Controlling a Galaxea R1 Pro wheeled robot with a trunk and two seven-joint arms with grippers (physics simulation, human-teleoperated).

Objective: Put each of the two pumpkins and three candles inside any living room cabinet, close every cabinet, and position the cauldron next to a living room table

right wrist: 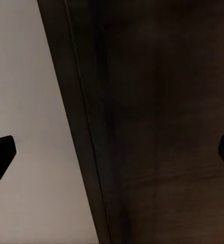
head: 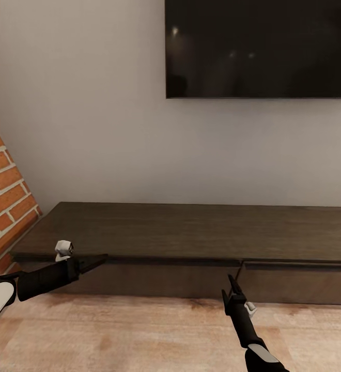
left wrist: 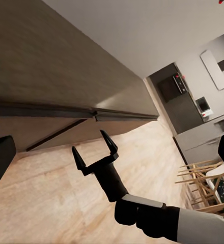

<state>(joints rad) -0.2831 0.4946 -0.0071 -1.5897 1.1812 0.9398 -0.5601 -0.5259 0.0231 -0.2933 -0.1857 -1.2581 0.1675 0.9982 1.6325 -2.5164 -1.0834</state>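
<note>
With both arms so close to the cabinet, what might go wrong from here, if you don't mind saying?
The right gripper sits near the seam between the two fronts of the cabinet; its open jaws might scrape the wood. The left gripper points at the cabinet's top edge and might jam beneath the overhang. No handles show, so a pull might slip.

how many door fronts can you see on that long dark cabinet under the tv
2: the cabinet shows a left front and a right front, meeting at a seam just above the right gripper. The right end runs out of frame, so more may be hidden.
</note>
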